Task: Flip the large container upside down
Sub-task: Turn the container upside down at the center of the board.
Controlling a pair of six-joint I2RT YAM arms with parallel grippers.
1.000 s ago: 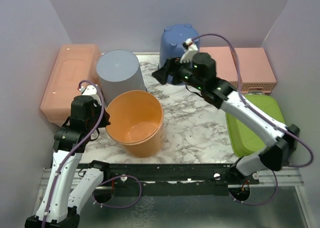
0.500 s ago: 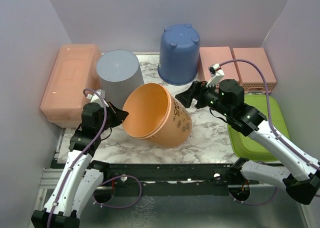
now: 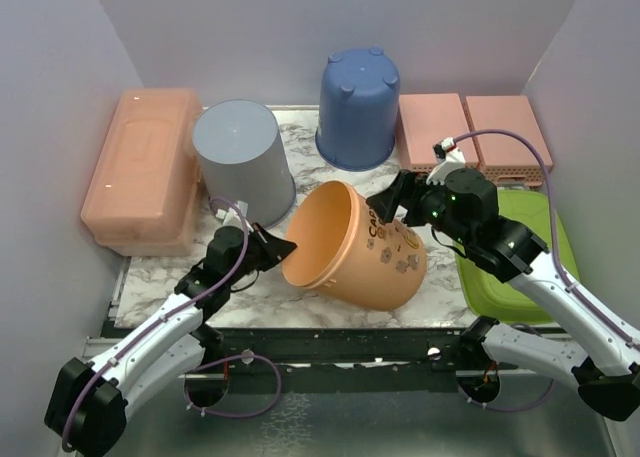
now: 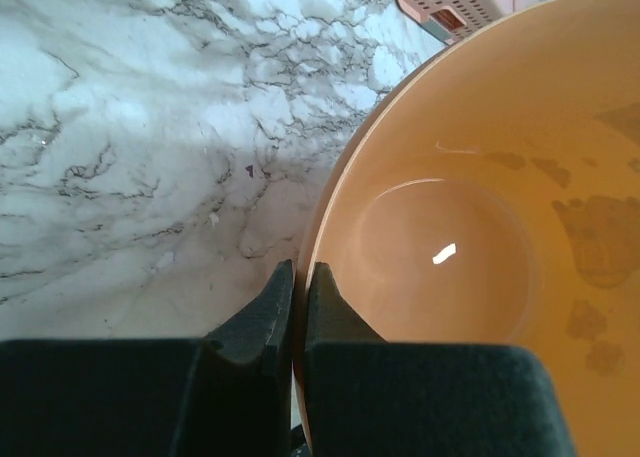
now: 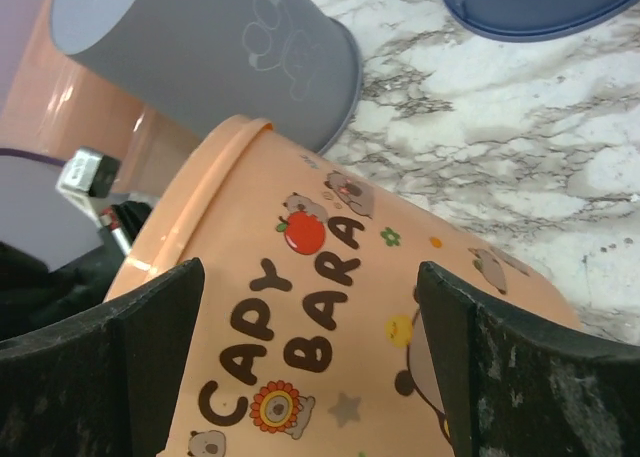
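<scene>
The orange capybara bucket is tilted partway over in the middle of the marble surface. Its mouth gapes towards the left arm and its base points right and a little towards the near edge. So the long axis runs roughly left to right across the surface, about halfway to upside down, I'd judge.

At the mouth, the left jaws are pinched together on the rim, one finger inside the wall and one outside. That's the only grip on it.

Over on the far side, the right jaws stand wide apart, straddling the printed wall from above and behind. Whether they touch it, I can't tell. The rim has to swing on over, and the left arm is already on it.

The upturned grey bucket sits close behind the mouth.
</scene>
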